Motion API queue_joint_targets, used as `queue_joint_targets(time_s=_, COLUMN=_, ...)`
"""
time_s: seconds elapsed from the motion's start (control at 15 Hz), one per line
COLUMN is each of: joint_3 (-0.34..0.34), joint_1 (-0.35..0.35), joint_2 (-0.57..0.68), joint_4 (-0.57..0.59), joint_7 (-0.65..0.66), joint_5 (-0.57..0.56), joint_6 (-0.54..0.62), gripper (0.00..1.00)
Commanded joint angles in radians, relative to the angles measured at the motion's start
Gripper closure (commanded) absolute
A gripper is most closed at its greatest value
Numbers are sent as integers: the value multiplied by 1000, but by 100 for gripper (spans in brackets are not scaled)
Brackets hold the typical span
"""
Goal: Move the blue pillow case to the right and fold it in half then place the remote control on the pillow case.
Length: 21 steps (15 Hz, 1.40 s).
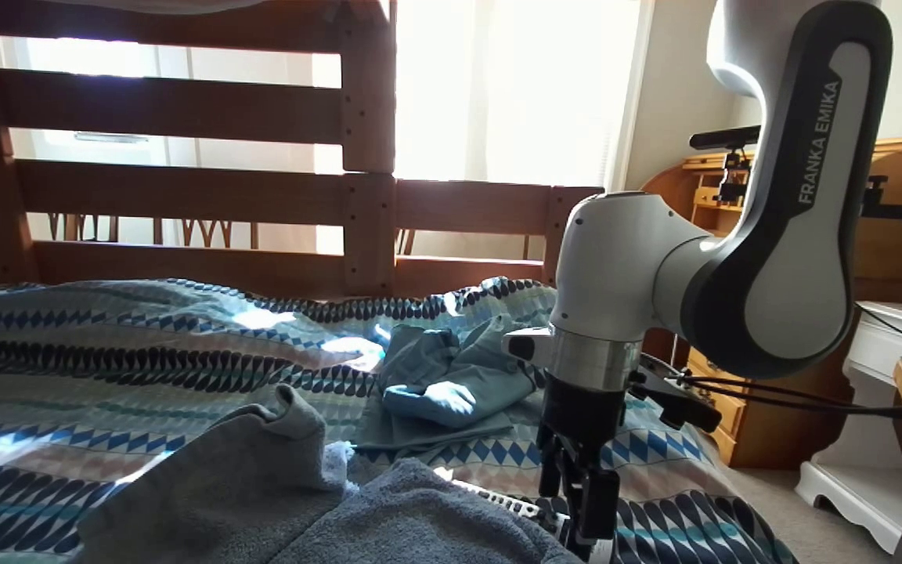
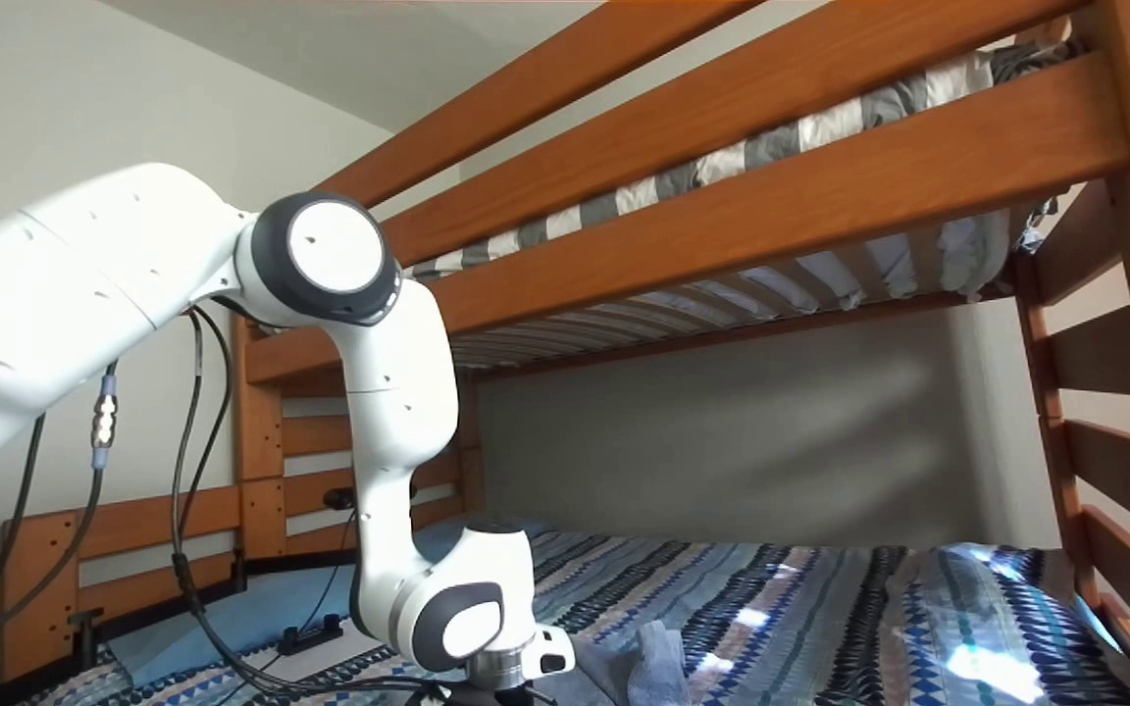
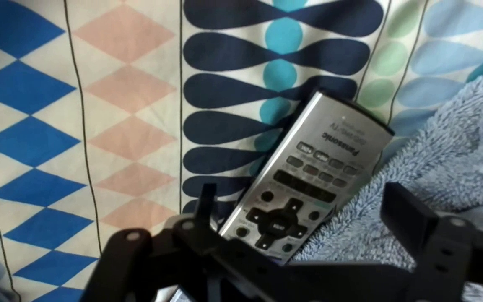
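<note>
The blue pillow case (image 1: 490,384) lies crumpled and partly folded over on the bed in an exterior view. The silver remote control (image 3: 308,176) with dark buttons lies at a slant on the patterned bedspread in the wrist view; its lower end is hidden behind the gripper. It also shows in an exterior view (image 1: 502,500), partly behind the towel. My gripper (image 3: 302,199) is open, with one finger to each side of the remote control and nothing held. In an exterior view the gripper (image 1: 580,509) points down, low over the bed beside the remote control.
A fuzzy grey-blue towel (image 1: 420,517) lies bunched against the remote control; it also shows in the wrist view (image 3: 455,167). The patterned bedspread (image 2: 820,608) is wrinkled. Wooden bunk rails (image 1: 185,188) stand behind the bed, and an upper bunk (image 2: 771,226) overhangs it.
</note>
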Motion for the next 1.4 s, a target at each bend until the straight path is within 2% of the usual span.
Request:
queue_joint_targets(time_s=0.0, joint_3=-8, joint_1=14, joint_2=36, joint_4=28, joint_7=36, joint_5=-36, joint_6=12, gripper=0)
queue_joint_targets(time_s=0.4, joint_3=-30, joint_1=49, joint_2=59, joint_4=48, joint_7=42, joint_5=-42, joint_6=14, gripper=0)
queue_joint_targets(time_s=0.47, joint_3=-26, joint_1=48, joint_2=64, joint_4=52, joint_7=39, joint_5=-41, joint_6=14, gripper=25)
queue_joint_targets(time_s=0.53, joint_3=-30, joint_1=54, joint_2=67, joint_4=57, joint_7=40, joint_5=-42, joint_6=13, gripper=26)
queue_joint_targets(time_s=0.73, joint_3=-36, joint_1=62, joint_2=74, joint_4=67, joint_7=40, joint_5=-42, joint_6=10, gripper=49)
queue_joint_targets(time_s=0.8, joint_3=-39, joint_1=64, joint_2=75, joint_4=70, joint_7=41, joint_5=-43, joint_6=10, gripper=53)
queue_joint_targets(time_s=0.93, joint_3=-38, joint_1=62, joint_2=76, joint_4=72, joint_7=40, joint_5=-43, joint_6=9, gripper=58)
queue_joint_targets(time_s=1.33, joint_3=-14, joint_1=23, joint_2=30, joint_4=51, joint_7=32, joint_5=-36, joint_6=5, gripper=58)
